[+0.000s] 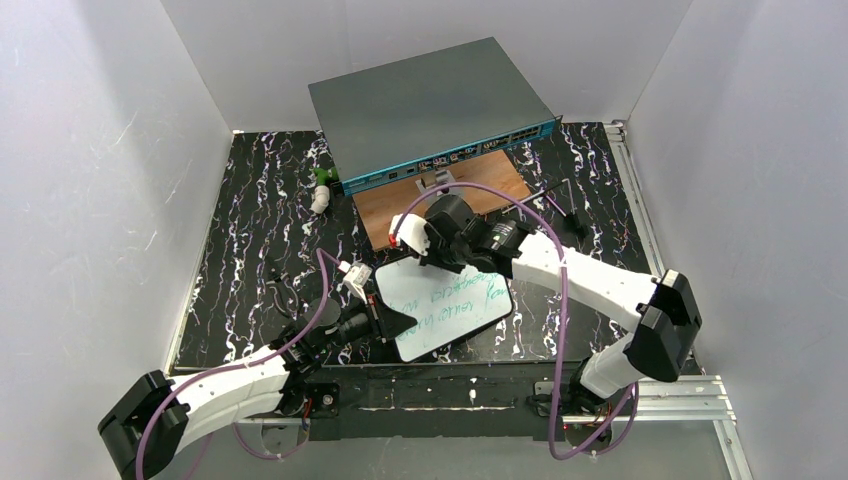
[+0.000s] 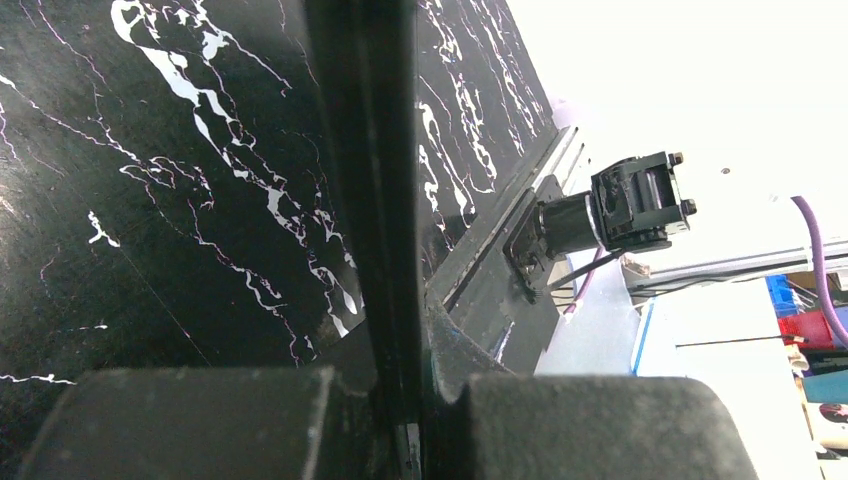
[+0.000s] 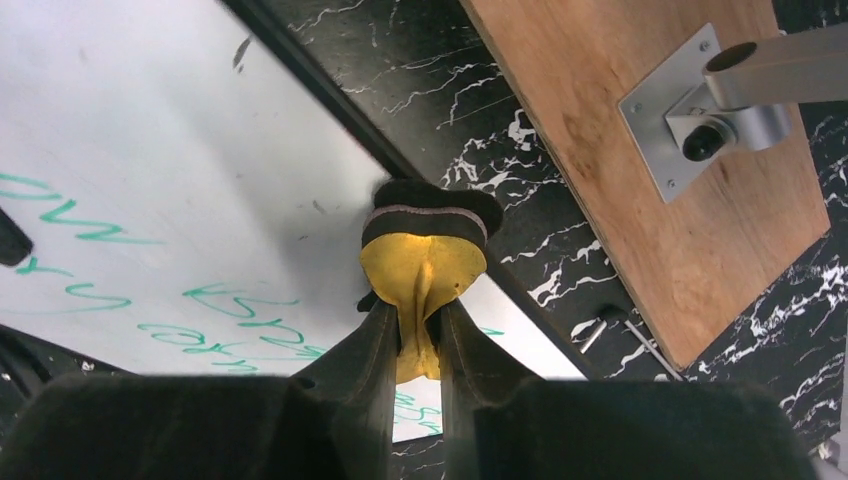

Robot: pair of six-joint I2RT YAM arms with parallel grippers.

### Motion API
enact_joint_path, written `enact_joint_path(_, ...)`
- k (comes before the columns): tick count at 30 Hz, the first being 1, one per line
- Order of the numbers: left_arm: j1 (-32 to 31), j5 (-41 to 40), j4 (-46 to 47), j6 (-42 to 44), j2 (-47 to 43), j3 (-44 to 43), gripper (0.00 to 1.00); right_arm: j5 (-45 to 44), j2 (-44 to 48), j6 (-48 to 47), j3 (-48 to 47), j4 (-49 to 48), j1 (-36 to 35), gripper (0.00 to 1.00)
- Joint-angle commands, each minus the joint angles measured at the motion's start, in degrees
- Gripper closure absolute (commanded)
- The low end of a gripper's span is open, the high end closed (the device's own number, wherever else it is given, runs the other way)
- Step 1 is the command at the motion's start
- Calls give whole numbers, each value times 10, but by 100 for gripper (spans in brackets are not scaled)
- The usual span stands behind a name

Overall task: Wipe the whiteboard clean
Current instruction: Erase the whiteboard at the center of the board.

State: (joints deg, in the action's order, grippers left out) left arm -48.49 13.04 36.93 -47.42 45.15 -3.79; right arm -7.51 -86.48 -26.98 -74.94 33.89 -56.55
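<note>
1. The whiteboard (image 1: 450,305) is held up above the black marbled table (image 1: 250,220) by the left gripper, near the front edge between the two arms. It is turned at an angle.
2. Green handwriting covers its middle and right part. The far-left corner reads bare white in the right wrist view.
3. The right gripper (image 3: 420,320) has narrow jaws pinching a yellow eraser (image 3: 425,262). The eraser's dark felt pad faces away from the fingers and sits over the board's far edge, at the dark rim.
4. The left gripper (image 1: 392,322) has its jaws fully together. The tips are at the whiteboard's near-left edge. The rim is caught between them.
5. A brown wooden board (image 1: 385,215) carrying a metal bracket (image 3: 680,110) lies just beyond the whiteboard.
6. A grey box with a teal front (image 1: 430,100) stands at the back of the table. A small white and green item (image 1: 320,190) lies just left of it.
</note>
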Motion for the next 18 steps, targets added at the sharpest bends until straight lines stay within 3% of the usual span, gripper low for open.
enact_joint_path(1, -6, 22, -7, 32, -10, -13, 100, 61, 28, -45, 29, 23, 4, 99)
enact_joint_path(3, -6, 22, -7, 32, -8, -14, 100, 126, 33, -63, 33, 46, -2, 99)
enact_joint_path(8, -6, 22, -5, 31, -4, -16, 100, 151, 22, -63, 11, 65, -21, 99)
enact_joint_path(14, -6, 23, -8, 28, -9, -16, 100, 21, 12, -9, -2, 1, -15, 99)
enact_joint_path(18, -6, 22, -11, 29, -15, -16, 100, -17, 30, -11, 32, -32, 15, 99)
